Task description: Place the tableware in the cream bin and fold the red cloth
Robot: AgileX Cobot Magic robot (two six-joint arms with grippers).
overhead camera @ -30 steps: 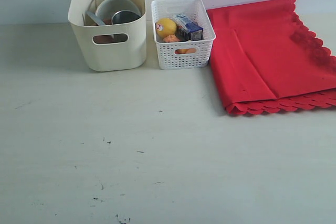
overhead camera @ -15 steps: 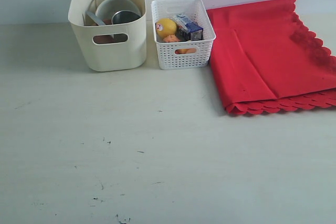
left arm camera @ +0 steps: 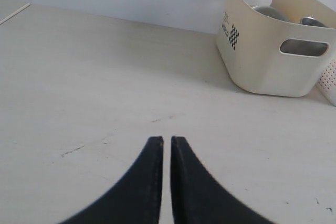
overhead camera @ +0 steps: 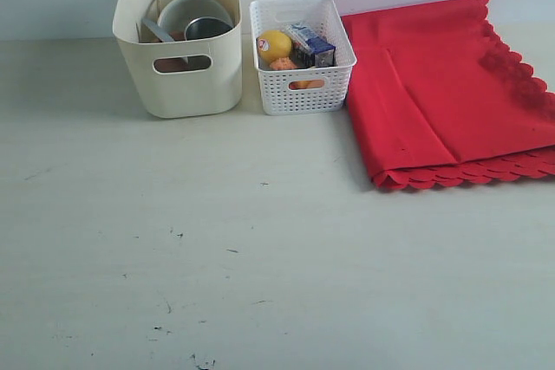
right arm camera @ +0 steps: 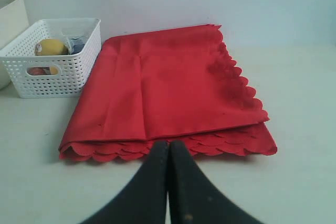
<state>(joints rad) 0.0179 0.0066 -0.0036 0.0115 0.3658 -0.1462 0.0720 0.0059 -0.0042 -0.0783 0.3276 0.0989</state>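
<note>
The cream bin (overhead camera: 186,45) stands at the back left and holds tableware: a pale bowl (overhead camera: 186,13), a steel cup (overhead camera: 208,28) and a utensil handle (overhead camera: 158,30). The bin (left arm camera: 273,45) also shows in the left wrist view. The red cloth (overhead camera: 451,93) lies folded at the back right, its scalloped edge toward the front; in the right wrist view the cloth (right arm camera: 168,87) lies just beyond the fingertips. My left gripper (left arm camera: 166,139) is shut and empty above bare table. My right gripper (right arm camera: 168,142) is shut and empty. Neither arm appears in the exterior view.
A white lattice basket (overhead camera: 302,84) with a lemon (overhead camera: 274,44), a milk carton (overhead camera: 312,45) and other food stands between bin and cloth. The basket (right arm camera: 52,72) is also in the right wrist view. The pale table (overhead camera: 260,249) has small dark specks.
</note>
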